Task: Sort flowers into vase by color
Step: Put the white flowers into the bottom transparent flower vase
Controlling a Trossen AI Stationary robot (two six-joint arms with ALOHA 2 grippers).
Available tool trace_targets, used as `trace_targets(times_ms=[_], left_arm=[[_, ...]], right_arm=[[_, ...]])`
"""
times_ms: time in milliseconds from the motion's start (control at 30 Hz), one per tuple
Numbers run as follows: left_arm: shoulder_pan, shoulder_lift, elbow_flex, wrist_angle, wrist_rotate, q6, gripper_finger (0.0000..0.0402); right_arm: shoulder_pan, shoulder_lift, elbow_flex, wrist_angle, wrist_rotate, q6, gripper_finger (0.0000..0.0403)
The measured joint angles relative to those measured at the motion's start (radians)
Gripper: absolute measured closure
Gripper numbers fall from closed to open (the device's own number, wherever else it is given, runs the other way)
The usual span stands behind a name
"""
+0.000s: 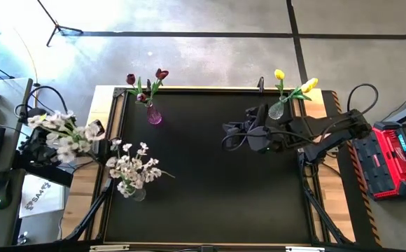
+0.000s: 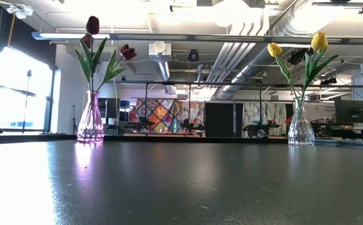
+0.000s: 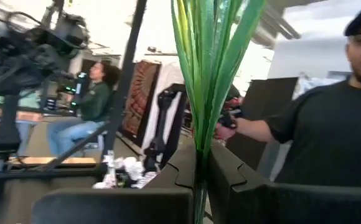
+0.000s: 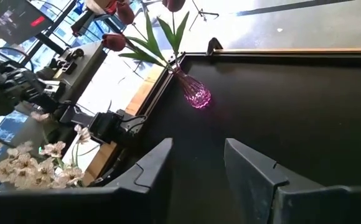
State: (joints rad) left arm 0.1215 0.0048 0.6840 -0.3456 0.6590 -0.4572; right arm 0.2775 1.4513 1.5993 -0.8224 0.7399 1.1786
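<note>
The white spray (image 1: 59, 133) is sitting in our left gripper (image 3: 199, 186), jaws clamped shut on its green stem, stem running upright, off the table's left edge. We're hanging just beside the white-flower vase (image 1: 134, 190); our right gripper (image 1: 232, 133) is idling mid-table, half open, empty.

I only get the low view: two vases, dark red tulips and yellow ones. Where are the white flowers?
Observer: A third vase holding white blossoms stands near the left edge of the table.
Operator: Any flowers not in a vase?
Observer: Yes. The left pincer is shut on the stem of a white spray, beyond that edge.
Operator: And the other arm?
Observer: The right pincer is open and empty, over the table near the yellow-tulip vase.
</note>
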Motion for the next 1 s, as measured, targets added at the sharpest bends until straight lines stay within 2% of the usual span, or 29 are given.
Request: trace_targets(times_ms=[233,433,533,667,800,867,1000], left_arm=[[0.000,0.000,0.001,0.000,0.112,0.058,0.0401],[0.000,0.000,-0.088,0.032,0.158,0.119,0.0401],[-0.001,0.000,-0.175,0.169,0.187,0.093,0.0401],[-0.020,0.000,-0.296,0.446,0.206,-0.040,0.0401],[-0.058,0.000,-0.407,0.646,0.200,-0.145,0.0401],[-0.078,0.000,-0.443,0.715,0.185,-0.170,0.0401],[-0.111,0.000,-0.472,0.739,0.156,-0.154,0.0401]], right_arm=[[-0.022,0.000,0.000,0.000,-0.009,0.001,0.0269],[-0.023,0.000,0.000,-0.007,-0.010,0.003,0.0269],[-0.023,0.000,0.000,-0.016,-0.011,0.008,0.0269],[-0.023,0.000,0.000,-0.036,-0.012,0.030,0.0269],[-0.023,0.000,0.000,-0.052,-0.014,0.033,0.0269],[-0.023,0.000,0.000,-0.064,-0.014,0.043,0.0269],[-0.032,0.000,0.000,-0.090,-0.018,0.056,0.0269]])
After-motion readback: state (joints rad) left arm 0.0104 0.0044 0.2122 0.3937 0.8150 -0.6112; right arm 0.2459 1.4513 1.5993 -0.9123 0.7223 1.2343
